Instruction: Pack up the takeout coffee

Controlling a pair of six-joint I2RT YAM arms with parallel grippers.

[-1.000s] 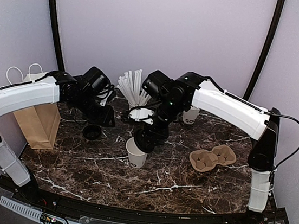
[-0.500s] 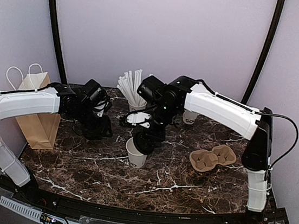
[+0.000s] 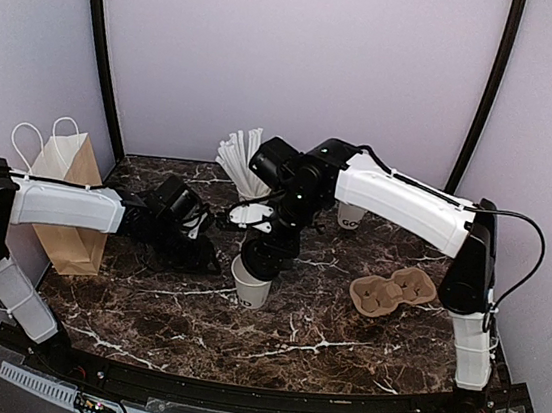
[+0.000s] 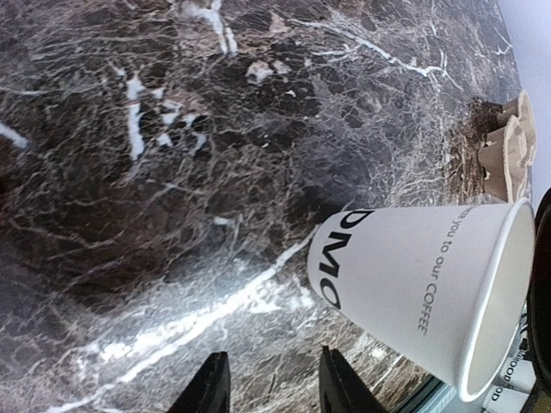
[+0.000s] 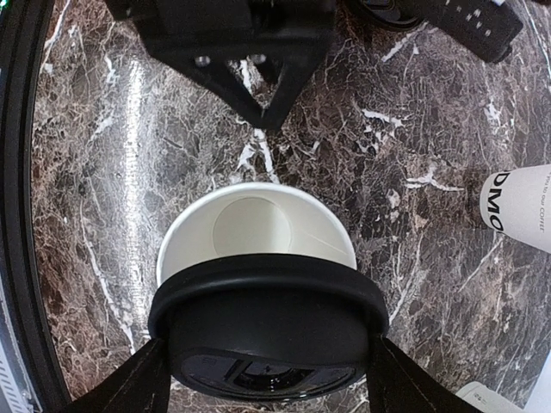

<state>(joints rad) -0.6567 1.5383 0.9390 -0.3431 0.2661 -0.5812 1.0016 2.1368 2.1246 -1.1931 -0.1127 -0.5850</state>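
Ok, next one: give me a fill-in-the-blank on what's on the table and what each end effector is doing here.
1. The right end effector grips a ___ lid over the white cup.
2. Inside, the cup is ___.
3. The brown paper bag stands at the ___ end of the table.
4. The left end effector holds ___.
Missing words: black; empty; left; nothing.

The white-and-black left arm [image 3: 64,206] stretches low toward three o'clock. Its black two-finger left gripper [image 4: 271,383] has parted jaws with nothing between them. The white-and-black right arm [image 3: 397,201] arches toward nine o'clock, wrist bent downward, and the right gripper [image 5: 267,379] clasps a round black plastic lid [image 5: 267,314].
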